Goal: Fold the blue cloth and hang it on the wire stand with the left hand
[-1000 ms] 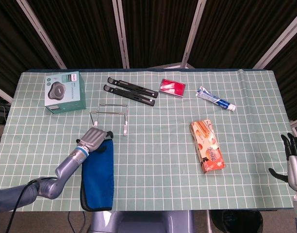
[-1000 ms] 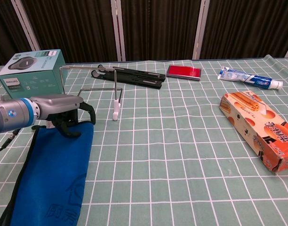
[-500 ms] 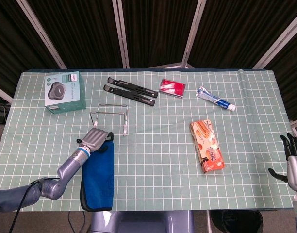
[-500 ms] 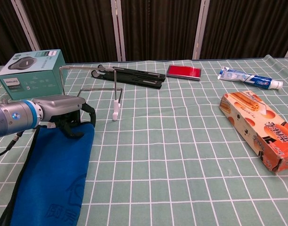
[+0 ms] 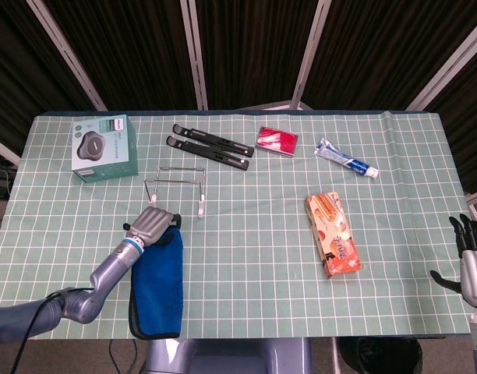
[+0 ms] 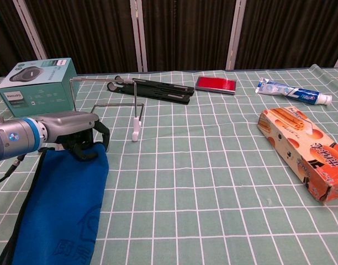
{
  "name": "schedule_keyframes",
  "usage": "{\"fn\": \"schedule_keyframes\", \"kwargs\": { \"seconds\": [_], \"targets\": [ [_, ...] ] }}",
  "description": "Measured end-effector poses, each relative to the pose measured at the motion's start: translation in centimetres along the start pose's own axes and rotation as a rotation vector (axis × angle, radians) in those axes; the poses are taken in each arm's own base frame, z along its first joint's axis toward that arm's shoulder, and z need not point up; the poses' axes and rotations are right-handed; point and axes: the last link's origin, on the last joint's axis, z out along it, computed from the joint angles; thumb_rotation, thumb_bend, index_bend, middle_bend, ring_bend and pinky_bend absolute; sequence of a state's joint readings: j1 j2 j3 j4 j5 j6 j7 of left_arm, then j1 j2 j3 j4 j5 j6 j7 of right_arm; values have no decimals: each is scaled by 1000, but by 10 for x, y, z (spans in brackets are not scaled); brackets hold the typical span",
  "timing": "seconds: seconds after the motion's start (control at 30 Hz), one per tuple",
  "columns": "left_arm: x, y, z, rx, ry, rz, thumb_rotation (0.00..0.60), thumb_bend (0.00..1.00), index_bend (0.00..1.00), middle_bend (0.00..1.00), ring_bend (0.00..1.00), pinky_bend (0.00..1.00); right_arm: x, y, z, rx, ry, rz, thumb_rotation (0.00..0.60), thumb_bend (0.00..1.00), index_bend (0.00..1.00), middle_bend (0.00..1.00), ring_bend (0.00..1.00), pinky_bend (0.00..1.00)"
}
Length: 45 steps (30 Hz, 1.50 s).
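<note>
The blue cloth (image 5: pixel 159 280) (image 6: pixel 58 210) lies folded lengthwise at the table's front left, its near end at the table edge. My left hand (image 5: pixel 151 224) (image 6: pixel 75 132) sits on the cloth's far end with its fingers curled down over the black-trimmed edge, gripping it. The wire stand (image 5: pixel 176 183) (image 6: pixel 111 102) stands upright just beyond the hand, with nothing hanging on it. My right hand (image 5: pixel 471 261) hangs off the table's right side with its fingers apart, holding nothing.
A teal box (image 5: pixel 104 148) (image 6: pixel 36 83) stands at the back left. Black bars (image 5: pixel 211 146) (image 6: pixel 152 88), a red case (image 5: pixel 277 140) (image 6: pixel 215 84) and a toothpaste tube (image 5: pixel 346 160) (image 6: pixel 293 92) lie along the back. An orange snack box (image 5: pixel 332 234) (image 6: pixel 304 152) lies right of centre.
My left hand has shifted slightly toward the table's front, and the cloth's far edge has bunched a little under its fingers. The right hand has not moved.
</note>
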State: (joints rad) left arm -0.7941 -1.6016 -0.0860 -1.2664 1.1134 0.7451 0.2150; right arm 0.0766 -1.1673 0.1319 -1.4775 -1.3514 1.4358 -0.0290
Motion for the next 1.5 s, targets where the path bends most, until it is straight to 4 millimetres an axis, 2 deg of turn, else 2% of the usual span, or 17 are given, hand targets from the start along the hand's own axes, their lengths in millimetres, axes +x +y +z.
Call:
{"fn": "schedule_keyframes", "kwargs": {
  "seconds": [0.17,0.47,0.7,1.13,1.37,1.5],
  "targets": [
    [3,0,-5,-8,6,1,600,512,723,945,947,1000,0,-1,0,2,1,0,600,0,0,0,0,0],
    [9,3,-13,-23,7,8,600,658,846,953,948,1000,1,-2,-1,7,3,2,600,0,0,0,0,0],
    [21,6,-25,-44,30,27,600,688,893,964,950,1000,3,-3,-2,13,8,7,600,0,0,0,0,0],
    [78,6,-76,-28,188,106,600,715,915,965,951,1000,7,-5,-5,27,22,21,600,0,0,0,0,0],
    [121,13,-104,18,296,148,600,723,915,965,951,1000,12,-4,-7,32,34,37,600,0,0,0,0,0],
    [143,18,-110,28,334,184,600,736,921,965,951,1000,14,-3,-6,28,38,43,600,0,0,0,0,0]
  ]
}}
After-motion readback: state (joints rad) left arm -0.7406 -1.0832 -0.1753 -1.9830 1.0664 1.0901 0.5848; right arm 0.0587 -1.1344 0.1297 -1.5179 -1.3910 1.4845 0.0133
